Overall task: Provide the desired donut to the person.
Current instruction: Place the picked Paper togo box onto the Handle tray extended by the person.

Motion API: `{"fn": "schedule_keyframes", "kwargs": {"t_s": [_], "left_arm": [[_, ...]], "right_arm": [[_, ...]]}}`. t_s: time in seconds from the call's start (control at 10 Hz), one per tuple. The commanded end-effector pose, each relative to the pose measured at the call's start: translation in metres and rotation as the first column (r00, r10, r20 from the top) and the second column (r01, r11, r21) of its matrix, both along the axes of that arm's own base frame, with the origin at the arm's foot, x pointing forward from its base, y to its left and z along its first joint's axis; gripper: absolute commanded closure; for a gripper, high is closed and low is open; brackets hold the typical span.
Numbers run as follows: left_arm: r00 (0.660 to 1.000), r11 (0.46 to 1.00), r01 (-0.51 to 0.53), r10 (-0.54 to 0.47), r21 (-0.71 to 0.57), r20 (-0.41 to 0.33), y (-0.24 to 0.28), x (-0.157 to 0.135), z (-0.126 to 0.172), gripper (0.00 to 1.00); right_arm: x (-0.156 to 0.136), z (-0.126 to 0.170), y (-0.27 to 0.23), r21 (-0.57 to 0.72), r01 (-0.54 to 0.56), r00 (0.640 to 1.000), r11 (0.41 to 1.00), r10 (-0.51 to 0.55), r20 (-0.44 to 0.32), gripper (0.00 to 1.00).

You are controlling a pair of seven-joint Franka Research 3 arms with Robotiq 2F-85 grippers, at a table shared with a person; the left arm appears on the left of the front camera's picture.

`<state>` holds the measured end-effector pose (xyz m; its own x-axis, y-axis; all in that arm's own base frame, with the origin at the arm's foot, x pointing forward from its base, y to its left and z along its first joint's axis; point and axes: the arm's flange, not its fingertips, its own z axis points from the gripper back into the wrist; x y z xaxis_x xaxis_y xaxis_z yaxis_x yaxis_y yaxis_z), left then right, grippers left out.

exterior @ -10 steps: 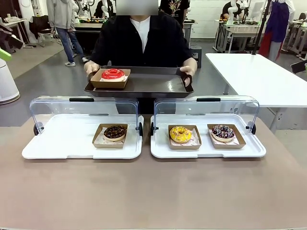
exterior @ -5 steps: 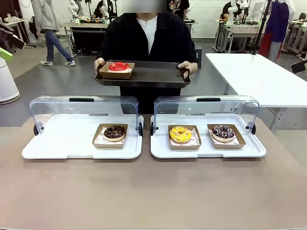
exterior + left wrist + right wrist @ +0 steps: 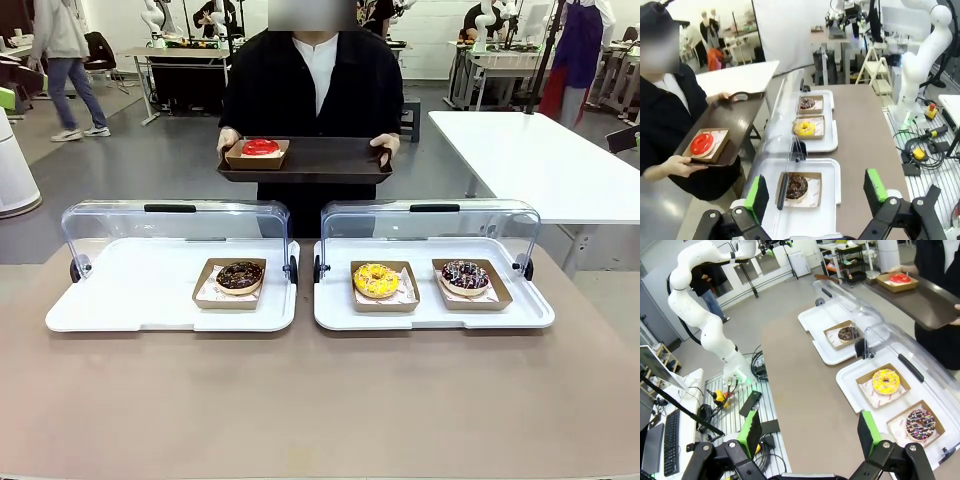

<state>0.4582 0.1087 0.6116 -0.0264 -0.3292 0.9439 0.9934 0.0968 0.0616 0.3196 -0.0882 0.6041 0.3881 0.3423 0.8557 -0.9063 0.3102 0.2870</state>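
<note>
Mid-frame, two white plastic trays (image 3: 130, 290) (image 3: 335, 290) are holding three boxed donuts (image 3: 240, 275) (image 3: 376, 280) (image 3: 466, 276); the person (image 3: 300, 90) is holding one red-glazed donut (image 3: 260, 147) on a dark tray (image 3: 330, 160); two grippers (image 3: 816, 176) (image 3: 810, 416) are gaping.

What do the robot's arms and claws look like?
Both arms are white, smooth and chunky, like bent tubes: the right arm and the left arm. Each base glows green, with black cables nearby. The left claw and right claw are black, with two fingers and bright green pads.

Left hand (image 3: 817, 189) and right hand (image 3: 809, 432) spread wide, empty.
</note>
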Motion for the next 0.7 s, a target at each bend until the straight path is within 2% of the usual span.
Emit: {"fn": "schedule_keyframes", "kwargs": {"t_s": [0.0, 0.2, 0.6], "left_arm": [[0.998, 1.0, 0.009, -0.008, -0.019, 0.058, 0.015, -0.005, -0.023, 0.0], [0.994, 0.997, -0.067, 0.064, 0.032, 0.09, 0.032, -0.008, -0.045, 0.0], [0.993, 0.993, -0.116, 0.115, 0.024, 0.018, 0.056, -0.005, -0.069, 0.0]], "right_arm": [[0.002, 0.001, 0.001, 0.024, -0.01, 1.0, 1.0, 0.01, 0.017, 0.0], [0.002, 0.001, 0.001, 0.024, -0.01, 1.0, 1.0, 0.01, 0.017, 0.0], [0.002, 0.001, 0.001, 0.024, -0.01, 1.0, 1.0, 0.01, 0.017, 0.0]]}}
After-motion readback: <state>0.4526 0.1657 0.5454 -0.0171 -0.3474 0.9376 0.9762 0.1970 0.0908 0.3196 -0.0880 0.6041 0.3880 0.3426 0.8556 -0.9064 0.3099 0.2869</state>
